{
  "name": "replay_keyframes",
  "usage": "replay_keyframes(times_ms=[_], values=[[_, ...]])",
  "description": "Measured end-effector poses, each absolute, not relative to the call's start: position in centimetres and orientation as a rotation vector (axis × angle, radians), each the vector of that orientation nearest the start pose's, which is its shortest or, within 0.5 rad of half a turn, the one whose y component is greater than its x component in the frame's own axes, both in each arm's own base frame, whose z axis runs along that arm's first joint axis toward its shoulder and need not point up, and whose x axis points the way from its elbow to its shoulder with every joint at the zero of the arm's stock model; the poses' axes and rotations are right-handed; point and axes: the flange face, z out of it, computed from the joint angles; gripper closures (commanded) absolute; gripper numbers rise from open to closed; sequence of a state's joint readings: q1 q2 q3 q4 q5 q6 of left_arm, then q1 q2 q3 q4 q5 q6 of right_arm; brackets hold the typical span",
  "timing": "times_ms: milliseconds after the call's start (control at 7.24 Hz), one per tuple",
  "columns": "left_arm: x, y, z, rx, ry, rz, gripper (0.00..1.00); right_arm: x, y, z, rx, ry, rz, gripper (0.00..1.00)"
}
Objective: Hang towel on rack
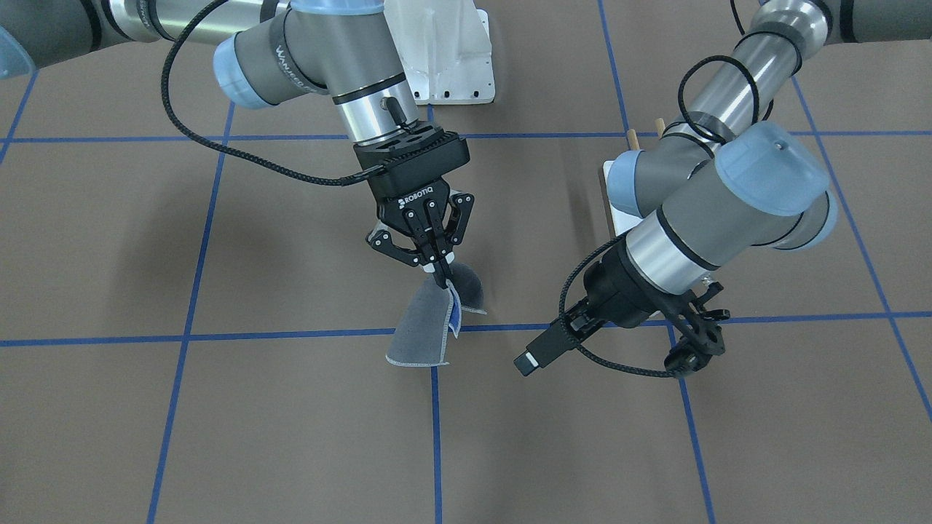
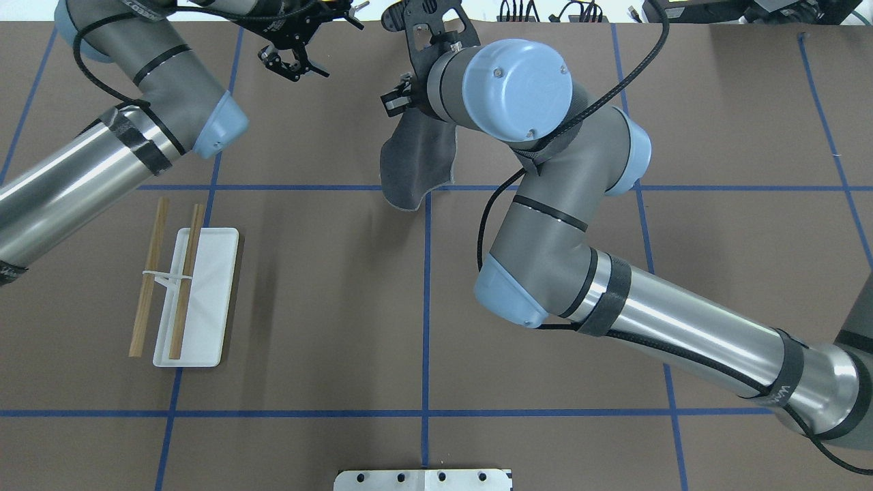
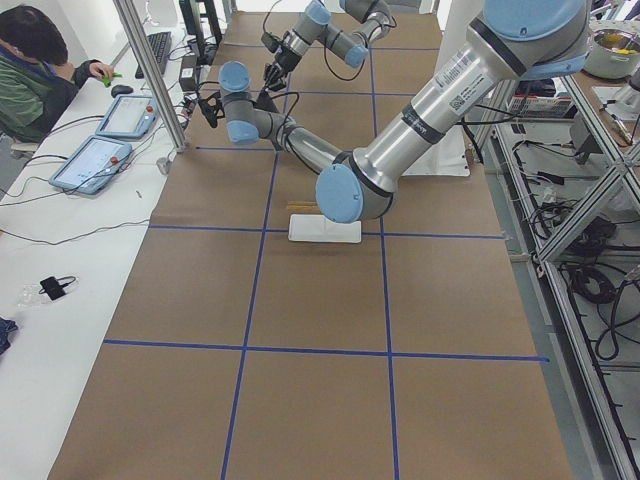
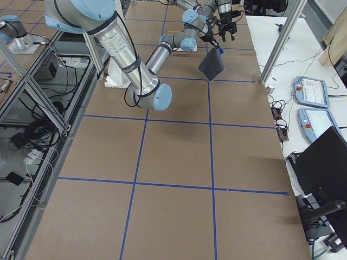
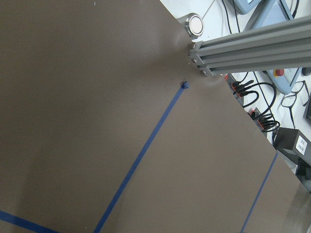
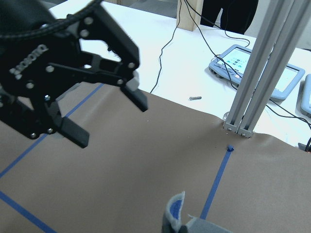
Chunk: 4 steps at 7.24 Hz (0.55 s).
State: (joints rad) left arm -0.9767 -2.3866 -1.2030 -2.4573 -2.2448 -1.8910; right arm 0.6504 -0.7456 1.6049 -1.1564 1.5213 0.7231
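The right claw (image 1: 443, 279) pinches a corner of the towel (image 1: 421, 329), which dangles over the table (image 2: 327, 307), well apart from the rack (image 2: 204, 286). The left claw (image 6: 111, 120) gapes, holding nothing.

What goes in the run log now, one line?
right claw: shut on towel, hanging | left claw: open, empty | rack: bare

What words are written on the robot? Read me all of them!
"ROBOTIQ": white letters on the right pincer.
"ROBOTIQ": on the left pincer, tilted.
Lettering on the right arm: too blurred to read for sure.
Labels and screens in the side views: too small to read.
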Motion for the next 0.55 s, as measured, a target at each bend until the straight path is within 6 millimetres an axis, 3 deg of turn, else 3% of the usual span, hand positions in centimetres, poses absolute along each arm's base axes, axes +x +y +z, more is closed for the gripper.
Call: replay_keyframes(times_ms=[276,553], values=[[36.0,-66.4,21.7,-0.113,1.457,-0.598,0.03,-44.6,-54.2,8.4,0.857,-0.990,-0.033,1.00],[35.8,-65.4,23.2,-0.097,1.508,-0.564,0.02,-43.6,-53.9,8.1,0.784,-1.170,0.125,1.00]])
